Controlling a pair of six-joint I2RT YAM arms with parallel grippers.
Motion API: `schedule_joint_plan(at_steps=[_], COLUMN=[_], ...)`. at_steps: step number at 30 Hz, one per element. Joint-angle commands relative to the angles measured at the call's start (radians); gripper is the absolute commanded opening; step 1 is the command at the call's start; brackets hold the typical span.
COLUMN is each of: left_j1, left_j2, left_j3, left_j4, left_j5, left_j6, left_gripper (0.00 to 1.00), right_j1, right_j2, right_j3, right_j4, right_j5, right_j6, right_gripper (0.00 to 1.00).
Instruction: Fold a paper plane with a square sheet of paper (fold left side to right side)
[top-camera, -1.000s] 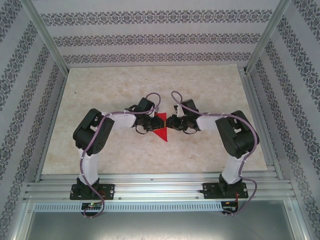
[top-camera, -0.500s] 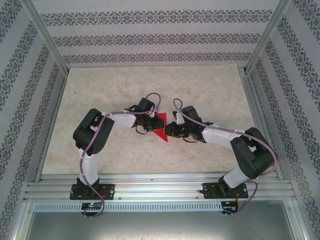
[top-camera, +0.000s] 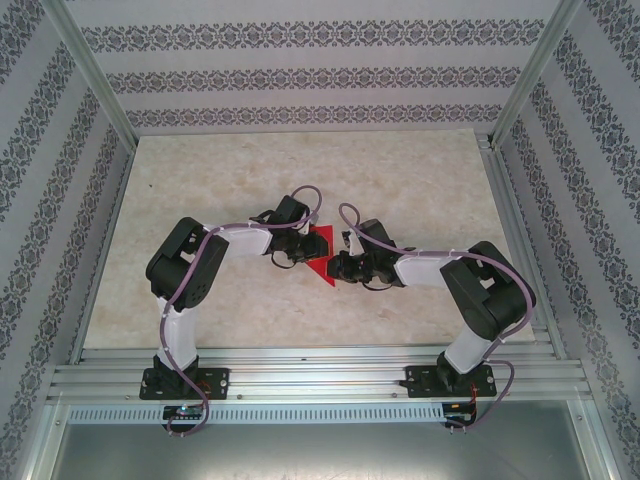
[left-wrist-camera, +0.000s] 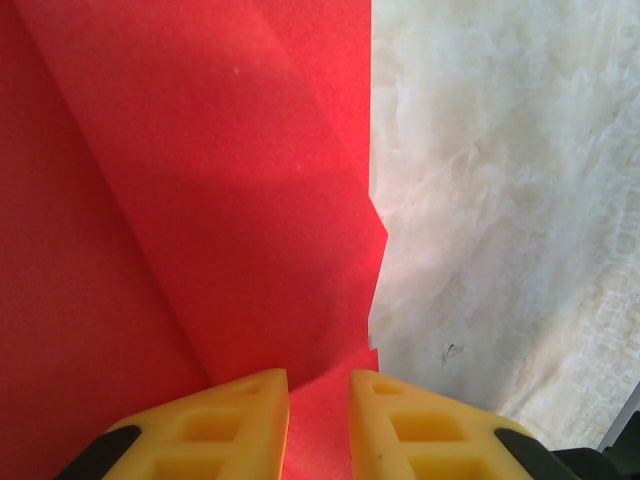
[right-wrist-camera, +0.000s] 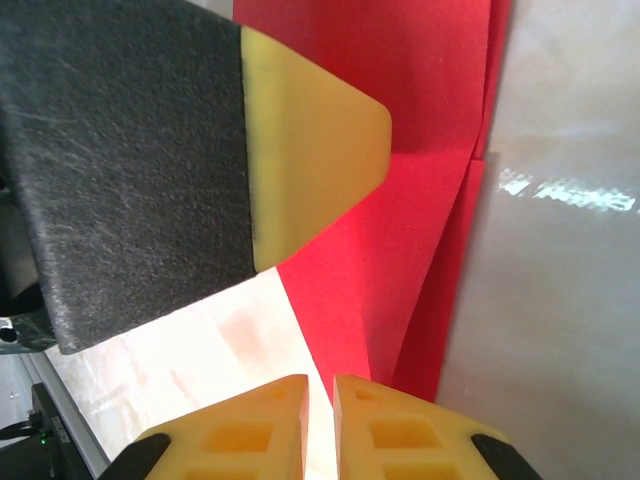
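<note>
Left gripper, narrowly parted, rests on the creased red paper and the right gripper sits almost closed at its edge, neither grasp certain, so a sideways drag could skew the crease

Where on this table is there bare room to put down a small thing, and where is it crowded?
Free: the wide far part of the table, between the back wall and the red paper; also the near strip between the paper and the front rail. Crowded: the middle, where the left claw and right claw meet at the paper.
</note>
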Motion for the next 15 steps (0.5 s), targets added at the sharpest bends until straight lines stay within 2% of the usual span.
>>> schedule_joint_plan(at_steps=[1,15], left_j1=[-0.007,-0.007], left_j2=[0.034,0.043], left_j3=[-0.024,-0.013], left_j4=[-0.012,-0.022], left_j5=[-0.029,-0.03], left_j6=[0.01,0.014], left_gripper=[0.25,0.25], right_j1=[0.016,0.032], right_j2=[0.011,0.003], right_j3=[-0.021,-0.058], right_j4=[0.013,-0.088], right_j5=[0.007,0.053], right_j6=[-0.001,-0.042], right_gripper=[0.15,0.14])
